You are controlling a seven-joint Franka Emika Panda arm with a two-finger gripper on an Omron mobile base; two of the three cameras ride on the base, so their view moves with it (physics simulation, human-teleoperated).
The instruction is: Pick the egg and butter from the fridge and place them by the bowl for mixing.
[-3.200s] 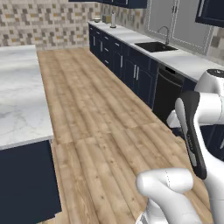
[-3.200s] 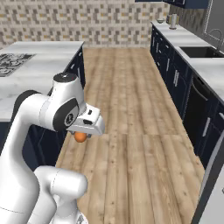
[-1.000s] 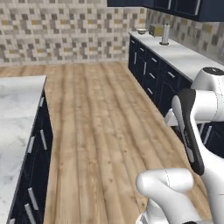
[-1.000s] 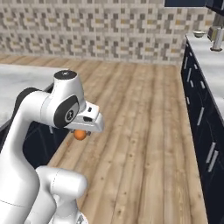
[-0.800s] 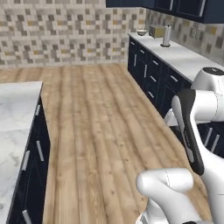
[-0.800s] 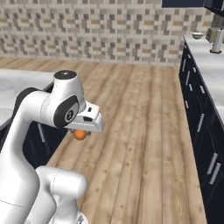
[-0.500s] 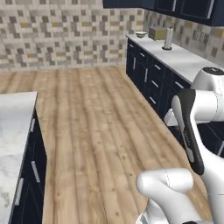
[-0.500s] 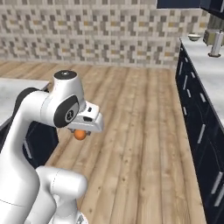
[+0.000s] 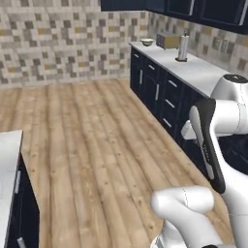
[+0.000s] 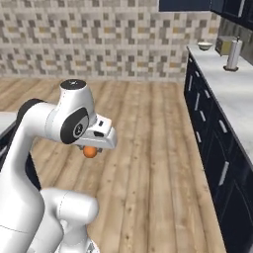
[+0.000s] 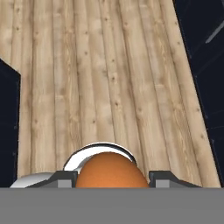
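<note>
1. Tucked under the white wrist in the right base view, the gripper (image 10: 90, 149) is pinching the egg (image 10: 89, 152), and just the orange underside peeks out below the hand.
2. Down the hand view, the egg (image 11: 110, 170) sits clamped between the two dark fingertips (image 11: 65, 178); the jaws stand partway closed against its sides, and its lower half is hidden by the grey body of the hand.
3. Below it runs the wood floor (image 11: 109, 78), well beneath the hand, with dark navy cabinets (image 11: 201, 65) along both sides.
4. Further off, the long counter (image 10: 232, 84) stretches away along the right; its near end runs out of frame.
5. At the counter's far end stands a grey upright cylinder (image 10: 232, 54), then a toaster (image 10: 225, 45), partly hidden behind it.
6. Beside the toaster, nearest the back wall, sits the bowl (image 10: 204, 46), small and hard to make out in detail.
</note>
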